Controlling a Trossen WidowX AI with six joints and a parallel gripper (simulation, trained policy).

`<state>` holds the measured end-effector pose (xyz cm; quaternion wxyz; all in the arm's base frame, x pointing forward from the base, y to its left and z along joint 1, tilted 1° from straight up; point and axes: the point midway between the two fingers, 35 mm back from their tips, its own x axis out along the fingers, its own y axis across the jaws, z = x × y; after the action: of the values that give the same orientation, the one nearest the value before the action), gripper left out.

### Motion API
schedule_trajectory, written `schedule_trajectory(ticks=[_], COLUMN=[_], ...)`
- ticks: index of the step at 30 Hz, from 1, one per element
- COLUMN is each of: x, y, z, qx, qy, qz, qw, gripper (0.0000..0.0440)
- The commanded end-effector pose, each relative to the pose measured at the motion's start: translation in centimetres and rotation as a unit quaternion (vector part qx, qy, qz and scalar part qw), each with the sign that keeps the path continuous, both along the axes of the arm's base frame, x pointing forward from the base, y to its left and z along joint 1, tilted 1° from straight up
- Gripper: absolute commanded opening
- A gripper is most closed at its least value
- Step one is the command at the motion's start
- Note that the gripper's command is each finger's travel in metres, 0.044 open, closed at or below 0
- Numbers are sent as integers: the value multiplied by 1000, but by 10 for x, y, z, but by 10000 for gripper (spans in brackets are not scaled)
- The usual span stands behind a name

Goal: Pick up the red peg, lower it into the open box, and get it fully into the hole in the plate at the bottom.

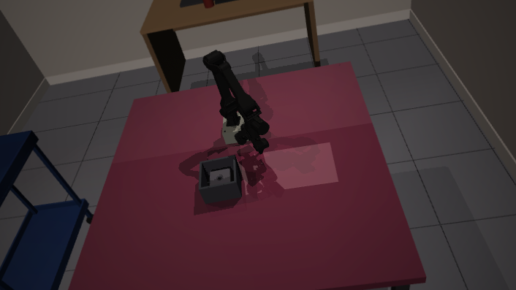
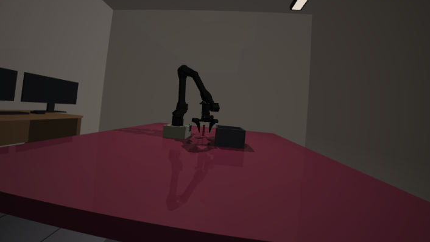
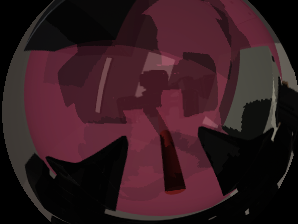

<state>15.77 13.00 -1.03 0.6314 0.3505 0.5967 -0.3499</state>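
Left of the open box (image 1: pixel 220 193) (image 2: pixel 229 137), my spread fingers (image 2: pixel 210 127) straddle the upright red peg (image 2: pixel 203 130) (image 3: pixel 172 165), touching neither side.

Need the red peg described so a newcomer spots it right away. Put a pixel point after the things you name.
On the dark red table (image 1: pixel 243 248) (image 2: pixel 203 175), look between the arm's pale base block (image 1: pixel 229 136) (image 2: pixel 176 131) (image 3: pixel 252 82) and the dark open box (image 1: pixel 221 195) (image 2: pixel 229 137). The peg (image 2: pixel 203 130) (image 3: pixel 171 162) stands upright there, between the open gripper's (image 2: pixel 204 131) (image 3: pixel 162 145) fingers. It is slim and red; the base block is pale and chunky, the box dark and hollow.
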Motion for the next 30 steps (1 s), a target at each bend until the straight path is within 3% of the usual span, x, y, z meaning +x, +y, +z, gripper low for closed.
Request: schedule_trajectory(ticks=[1, 12, 30], x=[-5, -4, 33], y=[1, 5, -2], z=[-7, -5, 51], qx=[7, 34, 6], qy=[14, 47, -33], qz=[-6, 2, 76], qw=[1000, 998, 997], gripper=[278, 0, 3])
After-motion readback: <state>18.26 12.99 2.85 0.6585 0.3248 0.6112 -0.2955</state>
